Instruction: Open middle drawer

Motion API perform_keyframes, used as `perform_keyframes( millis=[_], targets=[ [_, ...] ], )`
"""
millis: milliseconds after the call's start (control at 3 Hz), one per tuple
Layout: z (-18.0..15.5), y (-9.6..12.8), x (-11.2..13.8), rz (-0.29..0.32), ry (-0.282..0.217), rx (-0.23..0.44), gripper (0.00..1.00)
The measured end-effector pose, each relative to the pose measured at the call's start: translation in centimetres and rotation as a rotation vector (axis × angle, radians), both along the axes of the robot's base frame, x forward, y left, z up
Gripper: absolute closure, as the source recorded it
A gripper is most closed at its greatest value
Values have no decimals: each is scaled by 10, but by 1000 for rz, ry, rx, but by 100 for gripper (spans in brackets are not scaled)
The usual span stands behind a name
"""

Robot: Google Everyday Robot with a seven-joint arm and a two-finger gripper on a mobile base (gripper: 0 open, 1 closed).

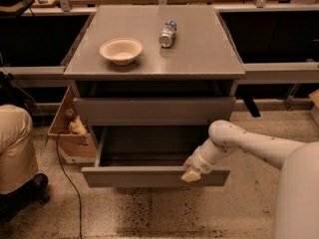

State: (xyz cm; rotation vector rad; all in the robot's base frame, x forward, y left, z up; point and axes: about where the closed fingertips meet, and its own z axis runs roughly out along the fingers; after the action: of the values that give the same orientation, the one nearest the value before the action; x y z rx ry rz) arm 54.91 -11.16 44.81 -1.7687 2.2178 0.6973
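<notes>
The grey cabinet (154, 59) stands in the middle of the camera view. Its uppermost drawer front (154, 111) is nearly closed. Below it the middle drawer (124, 176) is pulled well out, with its shallow grey tray (144, 146) showing and looking empty. My gripper (192, 173) is at the top edge of this drawer's front, right of centre, touching it. My white arm (249, 143) reaches in from the lower right. The lowest drawer is hidden under the open one.
A beige bowl (120, 50) and a can lying on its side (168, 33) rest on the cabinet top. A cardboard box (67, 128) stands by the cabinet's left side. A person (15, 148) and a cable (67, 183) are at the left.
</notes>
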Motion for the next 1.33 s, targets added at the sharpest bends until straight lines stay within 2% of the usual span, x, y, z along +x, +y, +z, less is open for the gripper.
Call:
perform_keyframes(
  millis=[333,667,1000,1333],
  targets=[
    [9,11,-61,55,160,34,13],
    [16,17,-96,85,256,50,0],
    [22,19,-112,98,293,59,0],
    [32,15,-111,87,281,55,0]
  ],
)
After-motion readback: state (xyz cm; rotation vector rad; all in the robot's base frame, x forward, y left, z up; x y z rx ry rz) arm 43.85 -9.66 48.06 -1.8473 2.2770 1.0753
